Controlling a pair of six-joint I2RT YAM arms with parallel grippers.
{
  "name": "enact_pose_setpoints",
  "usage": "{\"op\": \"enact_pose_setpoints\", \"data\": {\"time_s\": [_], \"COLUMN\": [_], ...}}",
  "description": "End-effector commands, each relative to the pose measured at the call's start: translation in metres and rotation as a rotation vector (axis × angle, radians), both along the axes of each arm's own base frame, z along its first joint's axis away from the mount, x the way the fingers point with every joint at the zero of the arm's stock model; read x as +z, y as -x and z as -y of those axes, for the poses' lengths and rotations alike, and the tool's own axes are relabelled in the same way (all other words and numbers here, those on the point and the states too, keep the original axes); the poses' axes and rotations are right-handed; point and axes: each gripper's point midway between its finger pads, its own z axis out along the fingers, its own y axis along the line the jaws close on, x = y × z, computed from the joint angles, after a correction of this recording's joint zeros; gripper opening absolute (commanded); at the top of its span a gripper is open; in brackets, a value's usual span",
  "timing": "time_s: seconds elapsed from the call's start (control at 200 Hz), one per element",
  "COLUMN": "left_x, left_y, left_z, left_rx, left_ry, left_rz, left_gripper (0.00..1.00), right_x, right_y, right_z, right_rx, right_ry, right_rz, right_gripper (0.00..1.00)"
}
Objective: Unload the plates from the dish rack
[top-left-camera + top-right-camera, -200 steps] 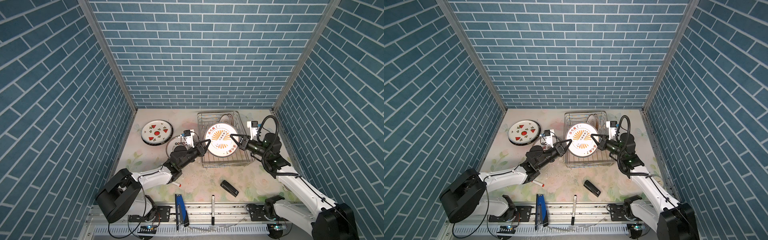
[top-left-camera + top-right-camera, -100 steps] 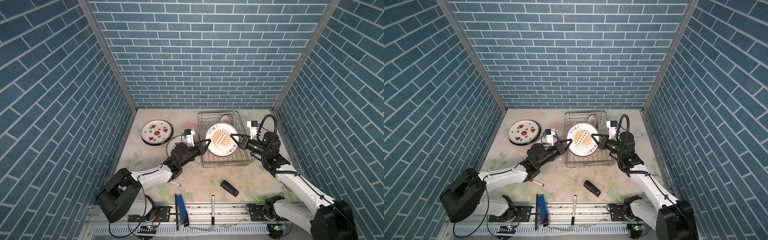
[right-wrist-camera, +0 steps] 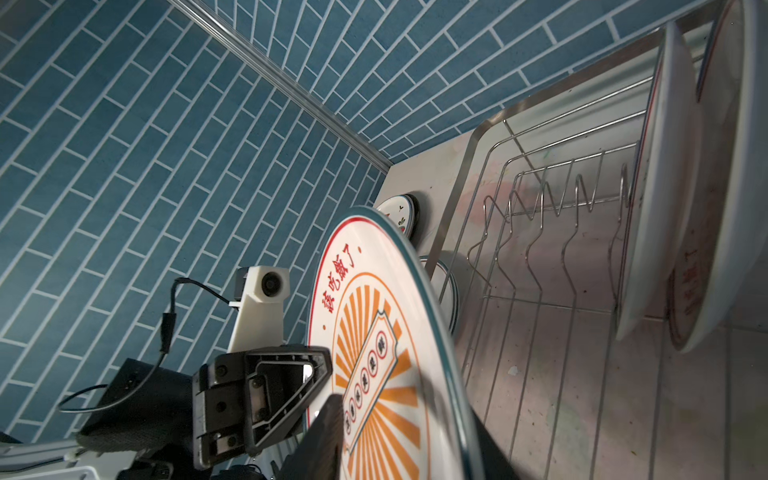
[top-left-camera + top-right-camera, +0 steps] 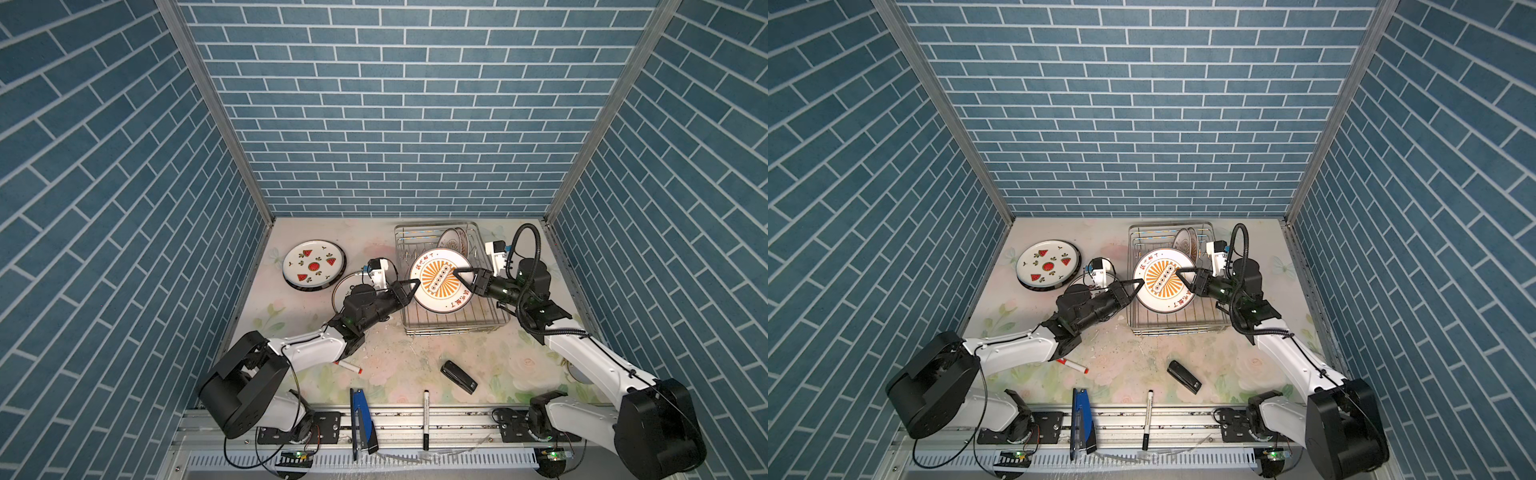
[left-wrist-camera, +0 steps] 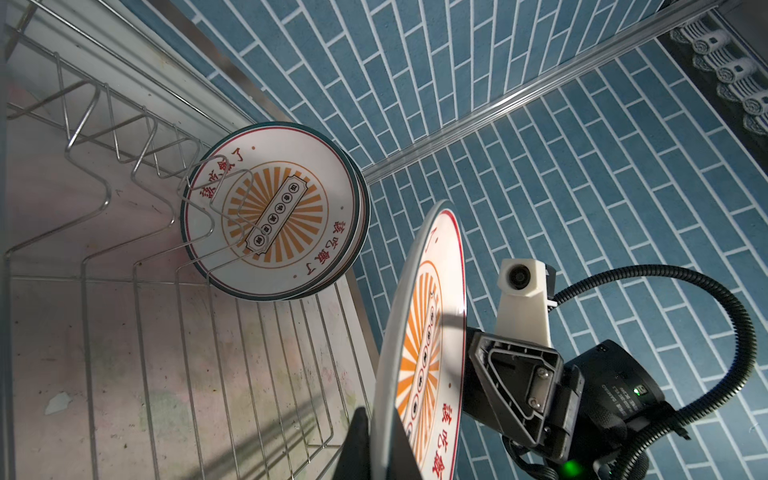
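Note:
A sunburst plate (image 4: 440,286) (image 4: 1165,286) hangs tilted over the dish rack (image 4: 453,328) (image 4: 1179,328) in both top views. My left gripper (image 4: 413,284) (image 5: 376,449) is shut on its left rim. My right gripper (image 4: 459,278) (image 3: 407,444) stands open, its jaws spread on either side of the plate's right rim (image 3: 374,311). Two more plates (image 4: 455,241) (image 5: 274,212) stand upright among the prongs at the rack's back. A stack of watermelon plates (image 4: 313,269) lies on the table at the left. Another plate (image 4: 345,286) lies partly hidden under my left arm.
A black stapler (image 4: 458,376) lies in front of the rack. A red-capped marker (image 4: 348,366) sits by my left forearm. A black marker (image 4: 426,415) and a blue tool (image 4: 361,419) rest at the front edge. Brick walls close in on three sides.
My right gripper's jaws have spread apart from the sunburst plate's right rim. My left gripper has closed on the left rim. The plate has sunk slightly.

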Motion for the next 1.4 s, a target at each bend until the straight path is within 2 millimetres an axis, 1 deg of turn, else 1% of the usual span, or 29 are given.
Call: {"op": "enact_pose_setpoints", "data": {"time_s": [0.0,0.07,0.14,0.175,0.255,0.395,0.505,0.555,0.725,0.79,0.945,1.196,1.271,1.396], "left_x": [0.0,-0.001,0.0,0.002,0.004,-0.001,-0.007,-0.008,-0.006,-0.006,-0.009,-0.015,-0.013,-0.014], "left_y": [-0.007,-0.008,-0.01,-0.009,-0.009,-0.011,-0.016,-0.019,-0.023,-0.024,-0.022,-0.016,-0.016,-0.014], "left_z": [-0.007,-0.012,-0.016,-0.017,-0.018,-0.028,-0.045,-0.052,-0.063,-0.072,-0.095,-0.129,-0.142,-0.162], "left_rx": [0.021,0.033,0.043,0.043,0.041,0.071,0.12,0.139,0.155,0.17,0.224,0.322,0.348,0.392], "left_ry": [0.038,0.052,0.07,0.08,0.089,0.092,0.091,0.094,0.112,0.125,0.127,0.08,0.08,0.069], "left_rz": [-0.014,-0.017,-0.012,-0.005,0.001,-0.011,-0.031,-0.03,-0.036,-0.036,-0.045,-0.088,-0.092,-0.111], "left_gripper": [0.0,0.0,0.0,0.0,0.0,0.0,0.0,0.0,0.0,0.0,0.0,0.0,0.0,0.0], "right_x": [0.033,0.033,0.033,0.032,0.028,0.025,0.024,0.025,0.029,0.029,0.02,0.004,0.002,0.003], "right_y": [0.005,0.005,0.005,0.004,0.002,0.0,0.0,0.0,0.009,0.011,0.013,0.023,0.026,0.032], "right_z": [-0.011,-0.011,-0.01,-0.009,-0.006,-0.002,-0.001,-0.001,-0.011,-0.016,-0.021,-0.05,-0.059,-0.073], "right_rx": [0.074,0.071,0.069,0.064,0.032,0.007,0.003,0.004,0.051,0.064,0.076,0.17,0.195,0.239], "right_ry": [-0.046,-0.044,-0.037,-0.03,-0.004,0.021,0.026,0.027,0.053,0.078,0.151,0.256,0.282,0.302], "right_rz": [0.087,0.089,0.093,0.09,0.07,0.058,0.058,0.065,0.128,0.15,0.15,0.148,0.159,0.163], "right_gripper": [0.54,0.65,0.82,0.88,0.99,0.99,0.99,0.99,0.99,0.99,0.99,0.99,0.99,0.99]}}
